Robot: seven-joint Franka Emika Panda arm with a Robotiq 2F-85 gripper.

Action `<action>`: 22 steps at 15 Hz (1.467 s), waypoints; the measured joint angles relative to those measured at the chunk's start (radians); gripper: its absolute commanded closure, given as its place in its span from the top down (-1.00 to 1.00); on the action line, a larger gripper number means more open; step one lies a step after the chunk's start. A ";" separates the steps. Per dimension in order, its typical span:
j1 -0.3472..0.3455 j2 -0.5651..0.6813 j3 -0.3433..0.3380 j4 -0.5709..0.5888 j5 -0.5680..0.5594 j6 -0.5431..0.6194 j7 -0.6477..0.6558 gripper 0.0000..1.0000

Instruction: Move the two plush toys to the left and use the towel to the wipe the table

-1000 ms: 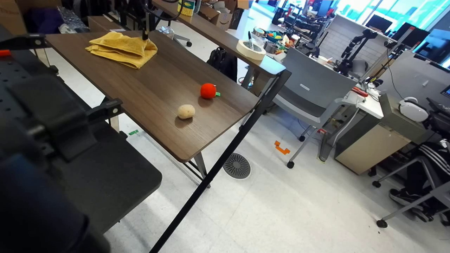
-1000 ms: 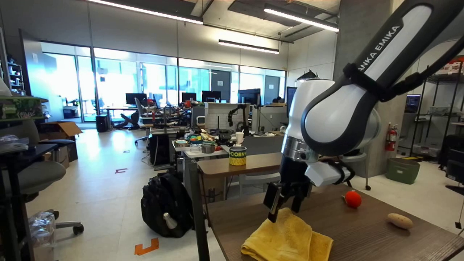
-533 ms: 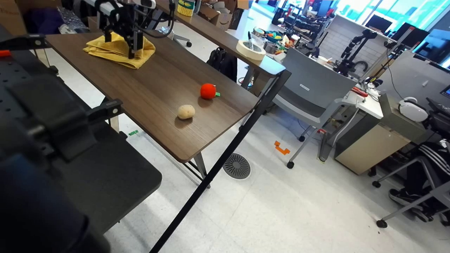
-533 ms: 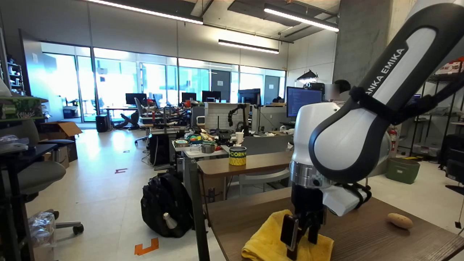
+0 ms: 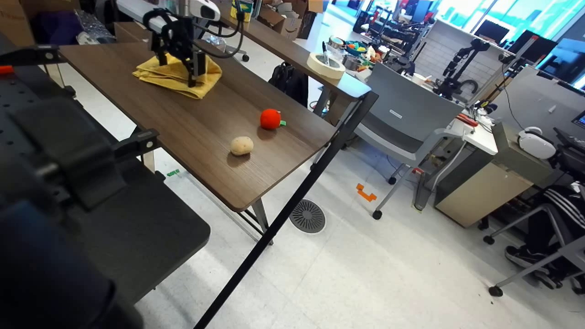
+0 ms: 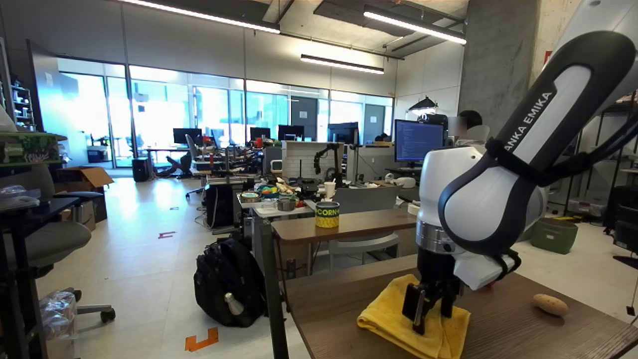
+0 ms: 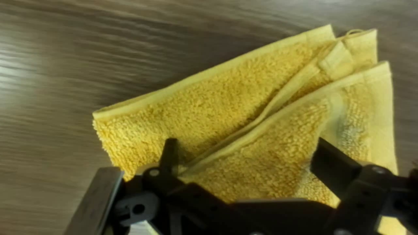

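The folded yellow towel (image 5: 208,75) lies on the brown table (image 5: 205,132); it also shows in an exterior view (image 6: 391,311) and fills much of the wrist view (image 7: 222,98). My gripper (image 5: 177,73) points down onto the towel, its fingers wide apart with towel cloth between and under them, as the wrist view (image 7: 245,143) shows. The fingertips appear to touch the towel. The round red toy (image 5: 270,119) sits toward the table's far end; the arm mostly hides it in an exterior view (image 6: 491,285). The beige potato-like toy (image 5: 241,145) lies near it, also visible here (image 6: 550,304).
A raised shelf (image 6: 369,223) runs along one long side of the table and carries a corn can (image 6: 327,214) and a tape roll (image 5: 326,65). A black post (image 5: 292,205) rises at the table's end. Black clamps (image 5: 137,142) sit by the opposite long side.
My gripper came down onto the towel, fingers staying apart. Over the last half second the towel slid with the gripper along the table toward the toys' end. The toys have not moved.
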 measured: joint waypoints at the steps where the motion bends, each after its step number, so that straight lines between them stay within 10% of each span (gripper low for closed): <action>1: -0.008 0.001 -0.034 0.002 0.000 0.007 0.019 1.00; 8: -0.035 0.036 -0.118 -0.008 -0.030 0.005 0.051 1.00; 22: 0.244 -0.060 0.026 -0.254 -0.204 0.139 -0.044 1.00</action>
